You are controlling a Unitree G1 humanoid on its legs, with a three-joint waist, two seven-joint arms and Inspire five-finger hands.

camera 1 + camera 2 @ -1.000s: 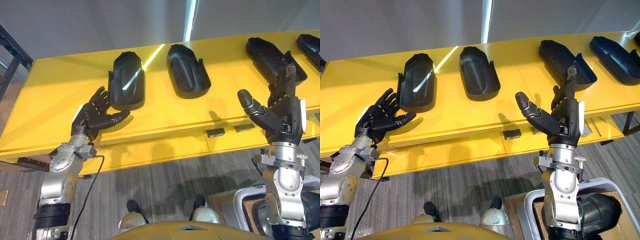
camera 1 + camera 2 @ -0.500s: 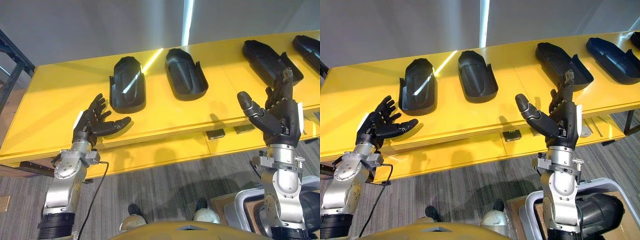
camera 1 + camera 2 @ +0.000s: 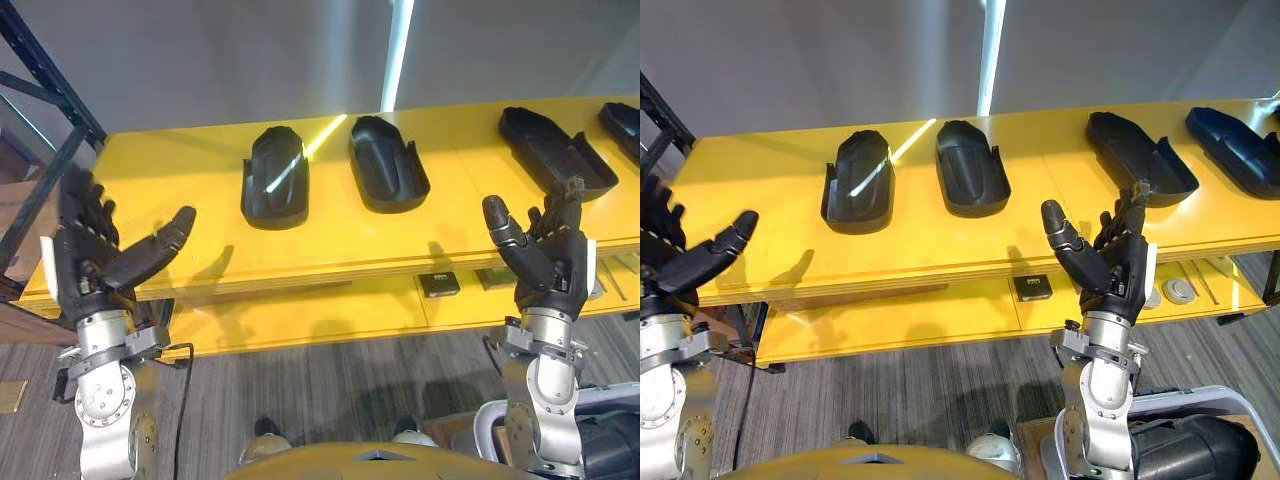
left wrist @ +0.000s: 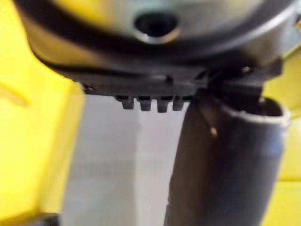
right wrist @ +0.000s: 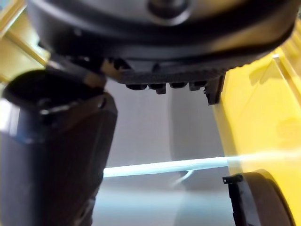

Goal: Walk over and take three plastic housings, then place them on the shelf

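At far left, the left hand (image 3: 92, 262) is raised in front of the yellow desk (image 3: 180, 195), fingers spread and empty. On the desk sits a row of black plastic housings, glossy elongated shells. The first housing (image 3: 275, 178) and second housing (image 3: 388, 176) lie side by side, well apart from both hands. The third housing (image 3: 556, 152) lies beyond the right hand (image 3: 548, 262), which is raised, fingers straight, empty. The fourth housing (image 3: 622, 125) is at the right edge.
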